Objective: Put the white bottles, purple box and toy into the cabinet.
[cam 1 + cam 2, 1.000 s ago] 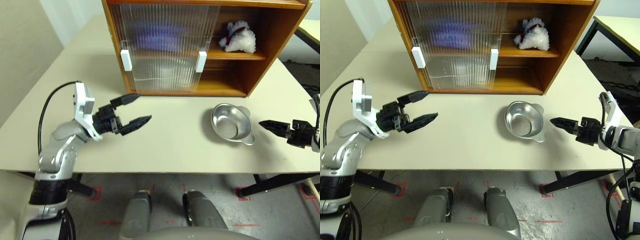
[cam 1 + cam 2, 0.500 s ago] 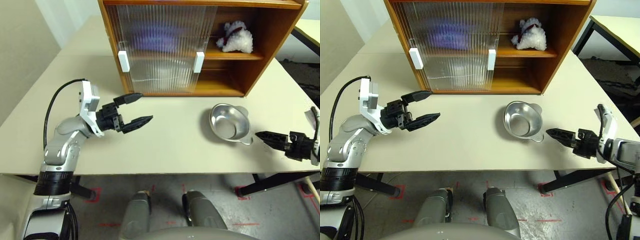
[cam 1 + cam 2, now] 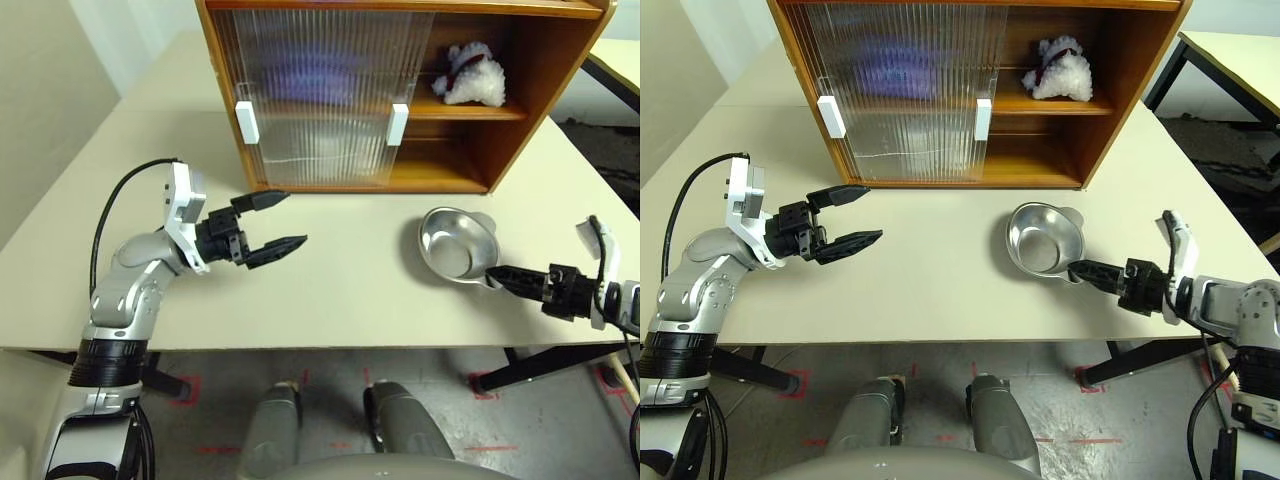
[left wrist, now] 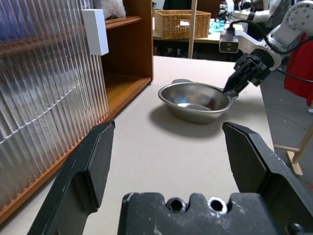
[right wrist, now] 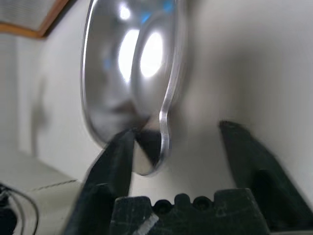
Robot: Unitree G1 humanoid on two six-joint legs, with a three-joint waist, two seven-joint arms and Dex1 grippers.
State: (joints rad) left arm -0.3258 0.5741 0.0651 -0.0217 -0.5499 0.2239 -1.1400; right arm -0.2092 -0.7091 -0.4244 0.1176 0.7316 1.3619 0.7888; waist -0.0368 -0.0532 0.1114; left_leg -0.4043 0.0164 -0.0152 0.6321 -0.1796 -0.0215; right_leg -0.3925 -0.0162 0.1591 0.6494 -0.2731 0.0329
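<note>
Right black two-fingered claw, part open, straddles shiny metal dish's handle tab, gripping nothing; we fear closing skids it.

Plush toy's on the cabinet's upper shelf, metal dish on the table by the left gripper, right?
Wrong gripper. The metal dish sits by the right gripper, whose fingers straddle its rim tab in the right wrist view. The toy is on the cabinet's upper shelf.

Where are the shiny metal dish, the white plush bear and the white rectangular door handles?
shiny metal dish (image 3: 456,248), left eye view, inner bowl.
white plush bear (image 3: 470,75), left eye view, its fluffy body on the upper shelf.
white rectangular door handle (image 3: 398,124), left eye view, middle of the right-hand handle.
</note>
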